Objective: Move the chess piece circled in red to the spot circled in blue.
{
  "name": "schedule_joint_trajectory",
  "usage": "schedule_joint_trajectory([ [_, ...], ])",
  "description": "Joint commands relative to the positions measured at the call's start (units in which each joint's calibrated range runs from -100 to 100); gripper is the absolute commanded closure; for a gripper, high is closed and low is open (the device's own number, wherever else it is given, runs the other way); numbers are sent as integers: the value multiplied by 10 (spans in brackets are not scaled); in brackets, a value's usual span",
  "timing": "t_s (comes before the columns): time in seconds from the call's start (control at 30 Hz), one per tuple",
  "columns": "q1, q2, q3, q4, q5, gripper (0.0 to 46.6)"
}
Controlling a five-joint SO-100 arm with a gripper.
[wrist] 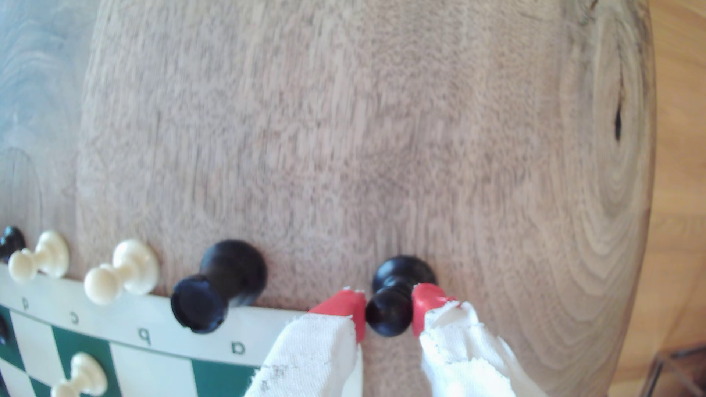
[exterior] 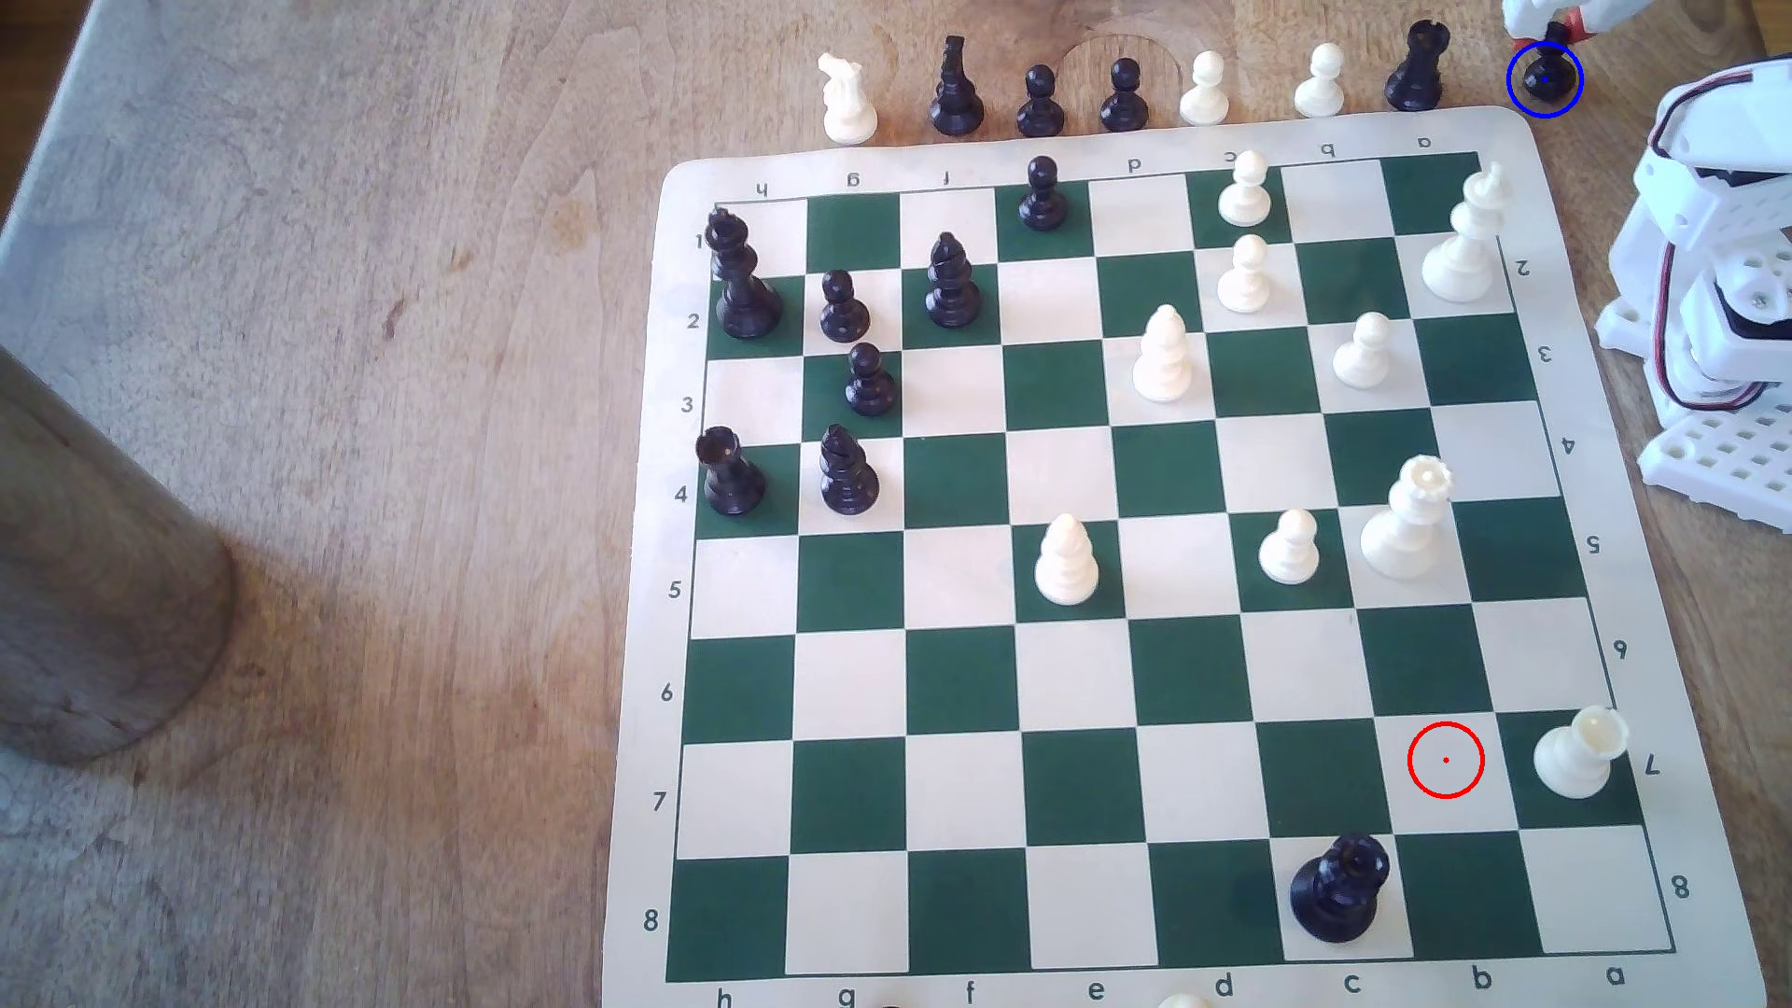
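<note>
The chess piece, a small black pawn, stands upright on the bare wood inside the blue ring of the spot, past the board's far right corner in the exterior view. My gripper reaches down onto it from above. In the wrist view the red-tipped fingers press against both sides of the pawn's ball head, so my gripper is shut on it. Its base rests on the wood. The red ring encloses a bare white square near the board's near right corner.
A black rook stands just to the exterior view's left of the pawn, in a row of taken pieces along the board's far edge. The arm's white base sits at the right. A white rook stands beside the red ring.
</note>
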Motion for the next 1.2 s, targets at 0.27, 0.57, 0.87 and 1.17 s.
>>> schedule_joint_trajectory([
  [0.27, -10, 11, -4, -4, 0, 462],
  [0.57, -4, 13, -4, 1, 6, 349],
  [0.87, 9, 9, -8, 14, 18, 326],
  [1.17, 13, -24, -41, 65, 22, 304],
])
